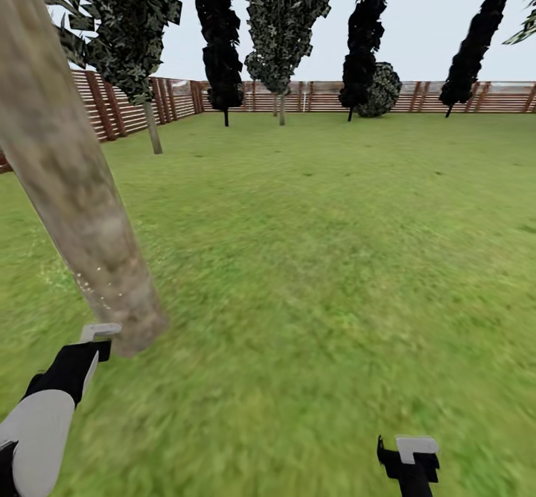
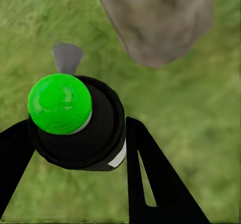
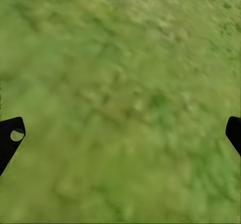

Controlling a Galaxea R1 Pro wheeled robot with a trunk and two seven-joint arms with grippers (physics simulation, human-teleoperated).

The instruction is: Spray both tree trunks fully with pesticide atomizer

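A thick, mottled grey-tan tree trunk (image 1: 82, 207) rises from the grass (image 1: 313, 274) at the left, and its base (image 2: 155, 23) lies just ahead of my left gripper. My left gripper (image 1: 95, 339) is close to the foot of the trunk. It (image 2: 80, 148) is shut on the pesticide atomizer (image 2: 75, 128), a black canister with a bright green cap and a grey nozzle (image 2: 67, 58). A few tiny white specks of pesticide (image 1: 83, 283) show along the trunk's lower left side. My right gripper (image 1: 408, 458) hangs low at the right, open (image 3: 120, 133) over bare grass.
A brown slat fence (image 1: 313, 99) rings the lawn. Dark, slim trees (image 1: 222, 43) and leafier thin-trunked trees (image 1: 152, 129) stand along it, with a round bush (image 1: 381, 89) at the back. Open grass stretches ahead and to the right.
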